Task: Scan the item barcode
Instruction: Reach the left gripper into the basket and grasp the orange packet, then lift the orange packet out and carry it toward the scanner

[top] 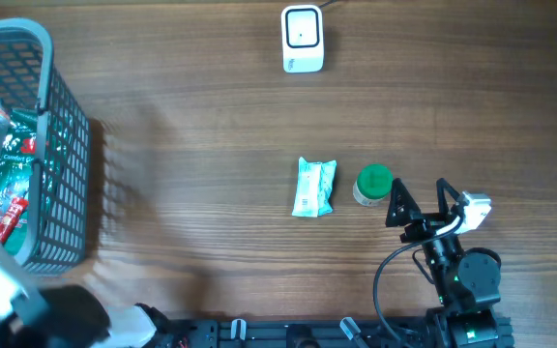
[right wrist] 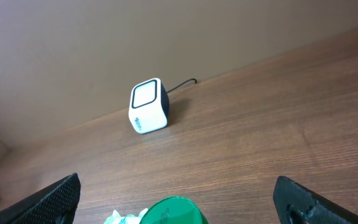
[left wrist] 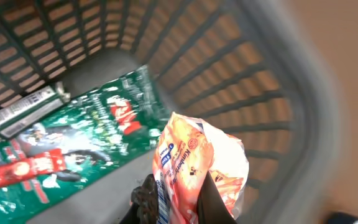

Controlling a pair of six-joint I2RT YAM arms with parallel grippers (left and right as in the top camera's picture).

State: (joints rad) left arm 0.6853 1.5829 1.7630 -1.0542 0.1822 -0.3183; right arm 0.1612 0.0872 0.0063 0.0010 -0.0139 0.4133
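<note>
The orange-and-white packet (left wrist: 197, 165), its print reading "Kimberly", is clenched in the left hand (left wrist: 179, 202) inside the grey basket (left wrist: 247, 87), over a green pack (left wrist: 86, 124). The right hand (top: 421, 198) is spread wide, holding nothing, beside a green-lidded jar (top: 372, 184) on the desk (top: 211, 116), facing the white scanner (top: 303, 39).

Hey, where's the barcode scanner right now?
In the overhead view the white scanner stands at the far middle of the table, well beyond the pale green packet and green-lidded jar.
</note>
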